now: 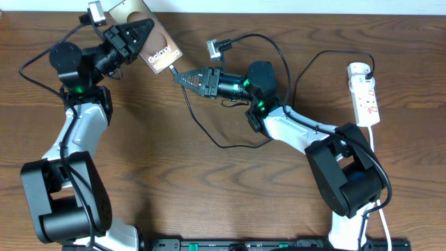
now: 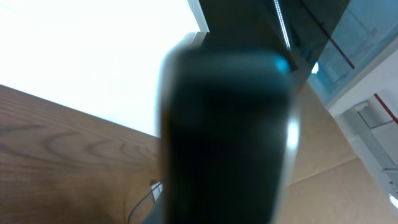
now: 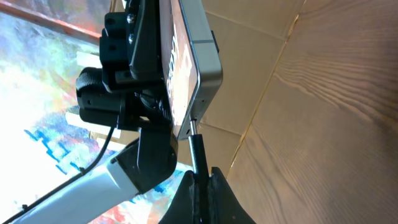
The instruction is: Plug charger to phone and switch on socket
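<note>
Bronze-brown, glossy phone (image 1: 160, 52) is held tilted at the far left of the wooden worktop (image 1: 230, 202), the left claw (image 1: 143, 35) clamped across it; it looks light, rigid and slippery, likely to twist if pushed off-centre; the right claw (image 1: 180, 76) is pinched together on the charger (image 3: 196, 152) just behind its connector tip, which meets the phone's lower edge; whether it is seated I cannot tell; the thin cable is limp, so grip near the tip; the white socket (image 1: 366, 94) lies well apart near the right edge, open wood between.
</note>
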You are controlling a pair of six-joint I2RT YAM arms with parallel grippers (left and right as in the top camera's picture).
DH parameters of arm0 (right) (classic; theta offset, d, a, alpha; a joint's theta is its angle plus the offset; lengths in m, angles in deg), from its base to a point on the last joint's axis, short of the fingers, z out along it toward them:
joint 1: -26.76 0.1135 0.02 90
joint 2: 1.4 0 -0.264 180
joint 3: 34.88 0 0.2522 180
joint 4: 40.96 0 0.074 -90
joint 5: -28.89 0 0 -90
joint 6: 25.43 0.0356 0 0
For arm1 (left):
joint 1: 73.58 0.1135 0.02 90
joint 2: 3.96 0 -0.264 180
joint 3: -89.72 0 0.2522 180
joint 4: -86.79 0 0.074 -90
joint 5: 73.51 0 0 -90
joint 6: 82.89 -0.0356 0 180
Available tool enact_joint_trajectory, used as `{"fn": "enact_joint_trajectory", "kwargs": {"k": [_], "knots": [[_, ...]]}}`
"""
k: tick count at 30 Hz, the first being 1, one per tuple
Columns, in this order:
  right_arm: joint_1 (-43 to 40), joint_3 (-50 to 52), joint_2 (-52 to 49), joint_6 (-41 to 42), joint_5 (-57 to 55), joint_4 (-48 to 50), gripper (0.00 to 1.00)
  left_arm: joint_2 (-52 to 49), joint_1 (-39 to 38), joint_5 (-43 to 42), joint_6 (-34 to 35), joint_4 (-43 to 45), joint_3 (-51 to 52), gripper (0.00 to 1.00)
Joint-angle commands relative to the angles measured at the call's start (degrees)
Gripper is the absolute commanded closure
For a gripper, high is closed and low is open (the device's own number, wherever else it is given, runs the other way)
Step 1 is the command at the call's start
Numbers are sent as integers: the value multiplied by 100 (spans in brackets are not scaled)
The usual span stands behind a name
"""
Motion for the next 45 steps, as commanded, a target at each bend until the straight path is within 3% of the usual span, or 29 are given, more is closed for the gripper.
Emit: {"fn": "enact_joint_trajectory", "kwargs": {"k": [1, 29, 30, 33, 35, 45], "knots": [[-20, -101, -13, -22, -262, -55, 99, 55, -83, -776, 140, 101, -59, 93], [-260, -101, -13, -33, -201, 76, 98, 55, -83, -1353, -59, 101, -59, 93], [-262, -101, -13, -33, -201, 76, 87, 55, -83, -1331, -79, 101, -59, 93], [-260, -101, -13, -33, -199, 92, 28, 55, -76, -1281, -162, 98, -59, 93], [-262, -101, -13, -33, -175, 92, 1, 55, -66, -1213, -162, 98, -59, 93], [-299, -101, -13, -39, -7, 87, 1, 55, 157, -1027, -546, -210, -59, 93]]}}
